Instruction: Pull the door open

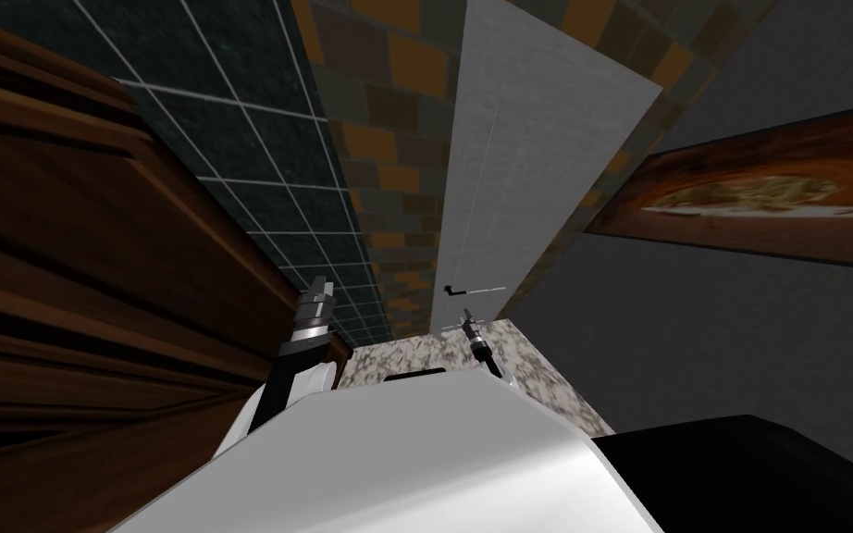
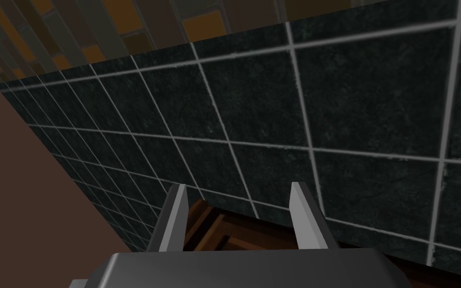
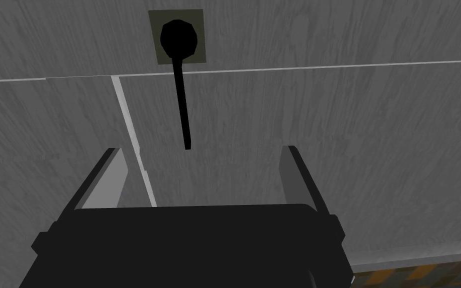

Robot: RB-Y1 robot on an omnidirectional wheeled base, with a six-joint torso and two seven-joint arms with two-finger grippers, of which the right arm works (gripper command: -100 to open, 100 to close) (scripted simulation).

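A light grey door stands straight ahead, set in a patterned brick wall. Its thin black lever handle sits low on the door. In the right wrist view the handle hangs from a dark round rose on a square plate, and its tip ends just beyond my right gripper. That gripper is open, its fingers on either side of the lever's line without touching it. In the head view the right gripper is just below the handle. My left gripper is raised at the left, open and empty.
A tall brown wooden cabinet stands close on my left, against a dark tiled wall. A framed picture hangs on the grey wall to the right. Marbled floor lies between me and the door.
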